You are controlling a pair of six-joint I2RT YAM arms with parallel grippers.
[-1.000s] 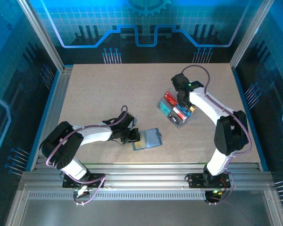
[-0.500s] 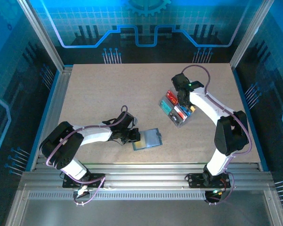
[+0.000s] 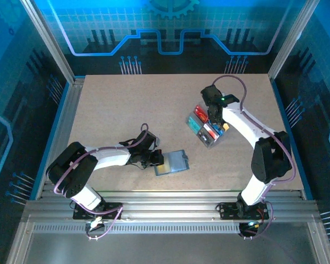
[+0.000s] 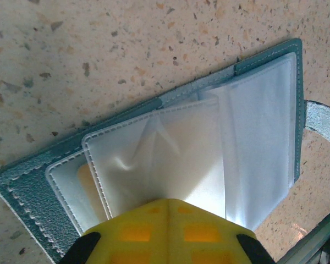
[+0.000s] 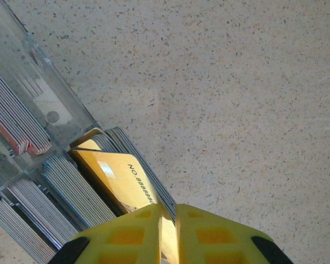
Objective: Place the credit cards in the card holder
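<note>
Top external: the tray (image 3: 208, 144) sits on the bench (image 3: 126, 110), and the right end effector (image 3: 214, 122) is down inside it, among the colourful cards (image 3: 200, 116). The wallet (image 3: 173, 161) lies open, well apart from the tray, off to the tray's left and nearer the arm bases. The left end effector (image 3: 155, 160) is at the wallet edge that faces away from the tray.

Over to the right wrist: the yellow fingers (image 5: 209, 231) are clamped on the yellow card (image 5: 118, 176), with the card's edge showing in the thin slit between them. That card stands on edge in a compartment by the tray's clear wall (image 5: 44, 104), leaning among grey-edged stacks (image 5: 71, 192). More stacks, grey-edged ones (image 5: 16, 137), fill the next compartment.

Left wrist now: the left end effector (image 4: 168, 201) is pressed together, pinching a clear sleeve (image 4: 170, 148) of the wallet (image 4: 22, 187). The sleeve puckers toward the fingertips. Further sleeves fan out flat beside it, and an orange patch shows through one of them.
</note>
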